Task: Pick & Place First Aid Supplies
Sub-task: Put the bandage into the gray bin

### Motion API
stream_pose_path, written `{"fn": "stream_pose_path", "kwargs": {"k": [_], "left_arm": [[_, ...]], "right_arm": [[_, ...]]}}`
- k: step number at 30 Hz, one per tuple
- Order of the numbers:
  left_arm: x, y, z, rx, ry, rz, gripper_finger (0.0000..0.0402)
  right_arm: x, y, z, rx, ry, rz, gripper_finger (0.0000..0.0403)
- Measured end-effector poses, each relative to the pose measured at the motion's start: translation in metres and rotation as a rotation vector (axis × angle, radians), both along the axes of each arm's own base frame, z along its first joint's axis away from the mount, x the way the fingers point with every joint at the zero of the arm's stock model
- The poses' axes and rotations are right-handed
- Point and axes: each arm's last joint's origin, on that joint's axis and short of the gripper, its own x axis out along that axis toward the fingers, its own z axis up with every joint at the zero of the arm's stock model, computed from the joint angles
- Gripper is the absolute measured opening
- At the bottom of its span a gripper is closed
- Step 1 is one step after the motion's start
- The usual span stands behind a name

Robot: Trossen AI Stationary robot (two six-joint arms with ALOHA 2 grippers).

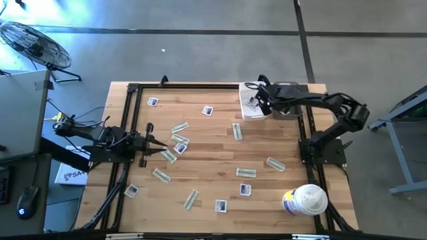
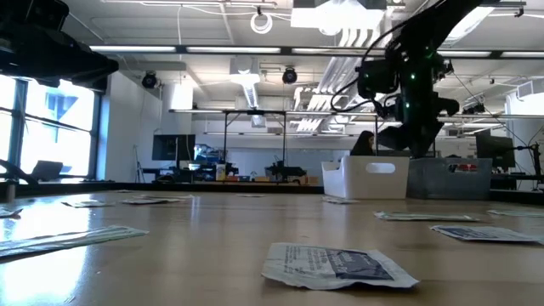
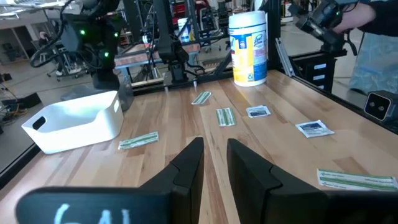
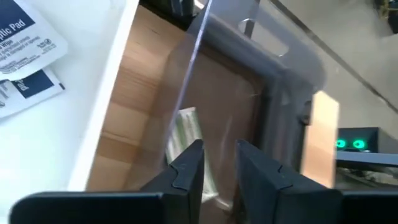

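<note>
**Early stage: a few packets binned, most left on the table**

The right gripper [image 1: 255, 101] is held over the grey bin [image 1: 248, 110] at the far right of the table [image 1: 213, 163]. In the right wrist view its fingers [image 4: 186, 168] stand slightly parted, with a pale green strip [image 4: 189, 134] seen just past them, beside a clear bin wall; whether the strip is pinched or already let go cannot be told. At least two square white packets [image 4: 25, 37] are seen lying on a white surface in that same view, judged to be the white bin's floor.

The left gripper [image 1: 150, 140] is parked above the table's left side, fingers [image 3: 186, 171] a little apart, nothing between them.

Left to do: roughly fifteen first aid supplies [image 1: 180, 127] are scattered across the wood, both green-beige strips [image 1: 245, 173] and white square packets [image 1: 245, 190]. A cluster lies just beside the left gripper; others lie near the front edge and mid-table. The wipes canister [image 1: 305, 199] stands at the near right corner, not part of the job.

Progress is judged as small; the bulk of the picks remains.
</note>
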Motion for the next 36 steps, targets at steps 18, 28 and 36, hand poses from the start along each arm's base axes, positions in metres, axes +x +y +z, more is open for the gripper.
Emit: {"fn": "stream_pose_path", "kwargs": {"k": [18,28,36], "left_arm": [[0.000,0.000,0.000,0.000,0.000,0.000,0.0069],[0.000,0.000,0.000,0.000,0.000,0.000,0.0069],[0.000,0.000,0.000,0.000,0.000,0.000,0.0069]], "right_arm": [[0.040,0.135,0.025,0.483,-0.265,0.244,0.0094],[0.038,0.210,-0.008,0.521,-0.314,0.255,0.0094],[0.046,0.227,-0.047,0.597,-0.146,0.217,0.0094]]}}
